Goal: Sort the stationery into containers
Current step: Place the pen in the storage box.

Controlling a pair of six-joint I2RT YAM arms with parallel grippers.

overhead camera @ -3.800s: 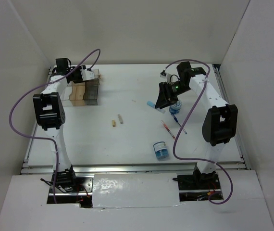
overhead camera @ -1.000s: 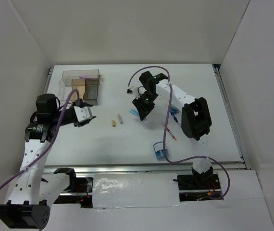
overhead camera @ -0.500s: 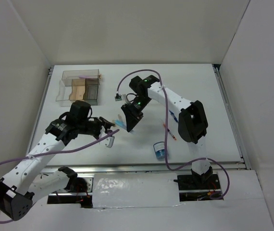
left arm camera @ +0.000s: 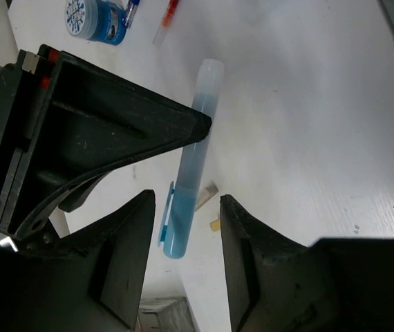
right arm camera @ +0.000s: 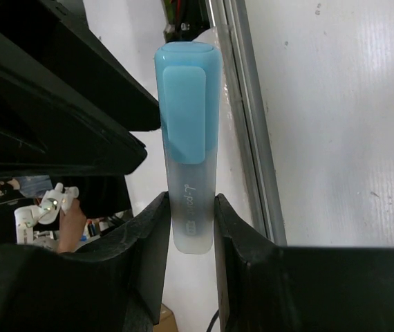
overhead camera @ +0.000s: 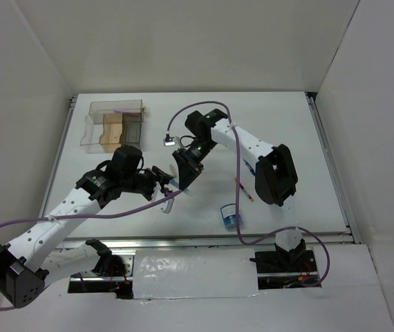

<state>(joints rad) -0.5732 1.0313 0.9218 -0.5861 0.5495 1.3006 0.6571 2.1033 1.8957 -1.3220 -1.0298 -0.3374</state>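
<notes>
The pale-blue bar (right arm camera: 186, 152) is being pinched at one end by the right gripper (right arm camera: 186, 207) over the table (overhead camera: 287, 124), its free end being pointed lengthwise into the left gripper (left arm camera: 183, 207) (spread wide, not touching it)

From where I stand, the pale-blue bar (right arm camera: 186, 149) is sky blue at its cap and clip. Below that it turns to a frosted, milky body with faint white lettering. The right gripper (right arm camera: 188, 207) and the left gripper (left arm camera: 183, 207) are both matte black. The arms (overhead camera: 249, 140) are white with black joints and trail purple cables (overhead camera: 195, 105), and a green light (overhead camera: 198, 145) glows on the right one. The organiser (overhead camera: 114, 105) mixes clear walls, tan sections and one smoky grey section. On the white table (overhead camera: 287, 124) are a red-orange pen (overhead camera: 244, 188), a tan stub (left arm camera: 207, 198) and a round blue tub (left arm camera: 90, 17) whose lid carries a white snowflake-like pattern.
</notes>
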